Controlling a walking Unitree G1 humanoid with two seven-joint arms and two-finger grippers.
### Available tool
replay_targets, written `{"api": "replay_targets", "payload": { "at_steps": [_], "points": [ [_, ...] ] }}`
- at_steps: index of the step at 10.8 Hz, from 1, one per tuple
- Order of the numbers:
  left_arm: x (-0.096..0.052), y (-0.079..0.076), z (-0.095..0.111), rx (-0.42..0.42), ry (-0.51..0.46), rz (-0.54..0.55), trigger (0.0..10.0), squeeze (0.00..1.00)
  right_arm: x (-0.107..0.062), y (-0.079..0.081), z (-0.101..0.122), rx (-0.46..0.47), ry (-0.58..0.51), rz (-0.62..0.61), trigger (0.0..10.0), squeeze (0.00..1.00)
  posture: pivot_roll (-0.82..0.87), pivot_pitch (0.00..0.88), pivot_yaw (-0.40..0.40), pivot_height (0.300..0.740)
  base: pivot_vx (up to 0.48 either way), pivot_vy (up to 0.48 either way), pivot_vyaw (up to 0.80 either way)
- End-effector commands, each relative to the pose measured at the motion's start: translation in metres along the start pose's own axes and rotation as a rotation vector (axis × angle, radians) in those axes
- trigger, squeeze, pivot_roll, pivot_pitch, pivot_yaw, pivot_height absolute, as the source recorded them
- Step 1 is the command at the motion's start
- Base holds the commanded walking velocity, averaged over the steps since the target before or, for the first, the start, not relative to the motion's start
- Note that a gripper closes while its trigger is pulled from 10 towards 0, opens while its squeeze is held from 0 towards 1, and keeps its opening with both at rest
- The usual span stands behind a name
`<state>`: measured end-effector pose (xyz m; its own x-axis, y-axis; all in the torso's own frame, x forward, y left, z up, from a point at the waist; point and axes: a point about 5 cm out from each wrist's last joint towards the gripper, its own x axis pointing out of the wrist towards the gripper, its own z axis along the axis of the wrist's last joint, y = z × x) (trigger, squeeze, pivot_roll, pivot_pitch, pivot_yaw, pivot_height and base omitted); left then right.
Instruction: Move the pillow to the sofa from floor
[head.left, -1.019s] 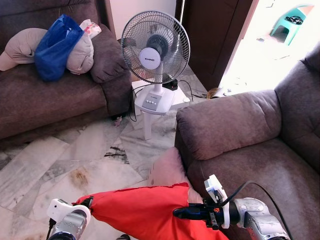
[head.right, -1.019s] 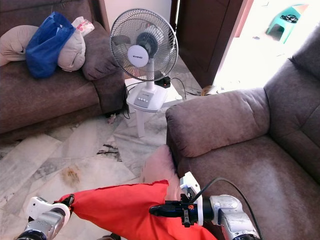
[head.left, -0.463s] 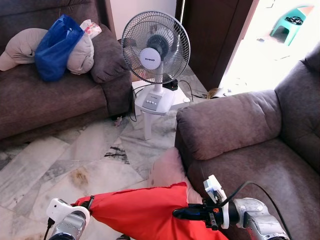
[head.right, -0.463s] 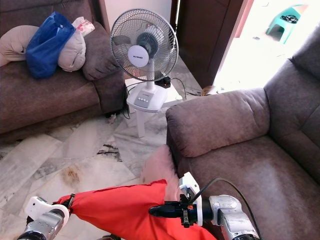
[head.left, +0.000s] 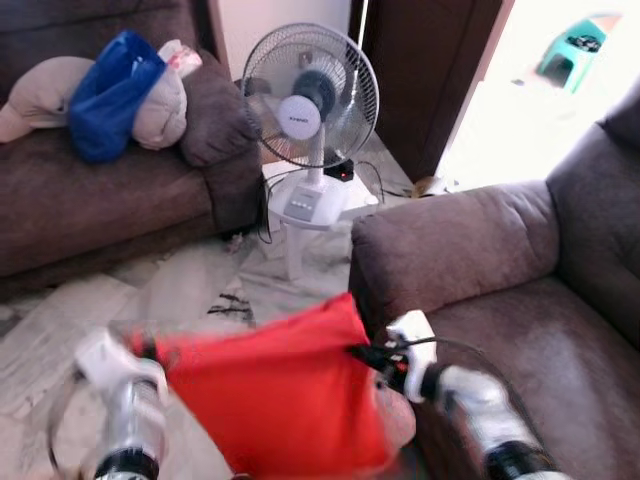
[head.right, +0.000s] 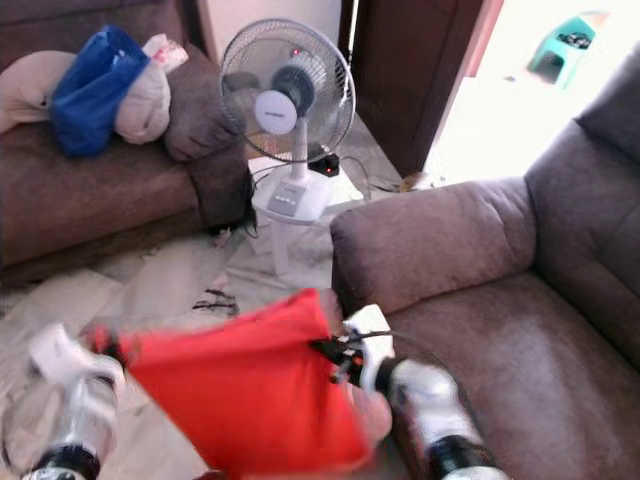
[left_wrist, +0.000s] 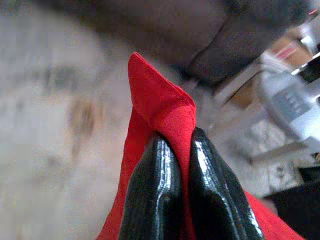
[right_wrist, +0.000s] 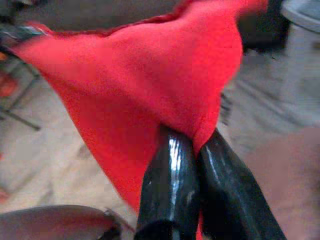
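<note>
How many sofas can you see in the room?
2. One brown sofa stands on the left behind the fan, with a blue bag on it. The other sofa is on the right, just beside the red pillow that both hands hold.

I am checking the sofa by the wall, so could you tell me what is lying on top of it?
On the sofa lie a beige cushion and a blue bag; the bag covers the cushion's middle.
</note>
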<state>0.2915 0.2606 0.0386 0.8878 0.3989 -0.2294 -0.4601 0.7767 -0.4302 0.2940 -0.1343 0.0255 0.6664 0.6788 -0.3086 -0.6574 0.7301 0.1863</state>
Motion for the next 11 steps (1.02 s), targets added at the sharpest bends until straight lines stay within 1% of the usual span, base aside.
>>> {"api": "replay_targets", "payload": {
  "at_steps": [1, 2, 4, 5, 6, 7, 8, 11],
  "points": [
    [-0.001, 0.001, 0.016, 0.063, -0.109, 0.003, 10.0, 0.00, -0.006, -0.027, 0.034, -0.048, -0.148, -0.206, 10.0, 0.00, 0.15, 0.086, -0.031, 0.740, 0.000, 0.000, 0.00],
    [-0.006, -0.012, 0.025, 0.138, -0.200, -0.056, 10.0, 0.00, -0.004, -0.032, 0.042, -0.050, -0.191, -0.334, 10.0, 0.00, 0.15, 0.073, -0.024, 0.740, 0.000, 0.000, 0.00],
    [-0.018, -0.036, 0.032, 0.288, -0.312, -0.165, 10.0, 0.00, 0.000, -0.034, 0.046, -0.041, -0.243, -0.468, 10.0, 0.00, 0.15, 0.063, -0.024, 0.740, 0.000, 0.000, 0.00],
    [-0.022, -0.044, 0.026, 0.369, -0.307, -0.193, 10.0, 0.00, 0.007, -0.029, 0.049, -0.033, -0.278, -0.503, 10.0, 0.00, 0.15, 0.054, -0.020, 0.740, 0.000, 0.000, 0.00],
    [-0.024, -0.043, 0.022, 0.396, -0.301, -0.188, 10.0, 0.00, 0.011, -0.026, 0.052, -0.026, -0.296, -0.519, 10.0, 0.00, 0.15, 0.045, -0.017, 0.740, 0.000, 0.000, 0.00],
    [-0.025, -0.043, 0.020, 0.407, -0.293, -0.181, 10.0, 0.00, 0.013, -0.025, 0.054, -0.025, -0.299, -0.541, 10.0, 0.00, 0.15, 0.040, -0.018, 0.740, 0.000, 0.000, 0.00],
    [-0.028, -0.040, 0.020, 0.372, -0.294, -0.157, 10.0, 0.00, 0.018, -0.021, 0.056, -0.023, -0.312, -0.539, 10.0, 0.00, 0.16, 0.032, -0.021, 0.740, 0.000, 0.000, 0.00],
    [-0.030, -0.036, 0.017, 0.386, -0.279, -0.137, 10.0, 0.00, 0.020, -0.017, 0.057, -0.022, -0.337, -0.539, 10.0, 0.00, 0.16, 0.029, -0.024, 0.740, 0.000, 0.381, 0.00]
  ]
}}
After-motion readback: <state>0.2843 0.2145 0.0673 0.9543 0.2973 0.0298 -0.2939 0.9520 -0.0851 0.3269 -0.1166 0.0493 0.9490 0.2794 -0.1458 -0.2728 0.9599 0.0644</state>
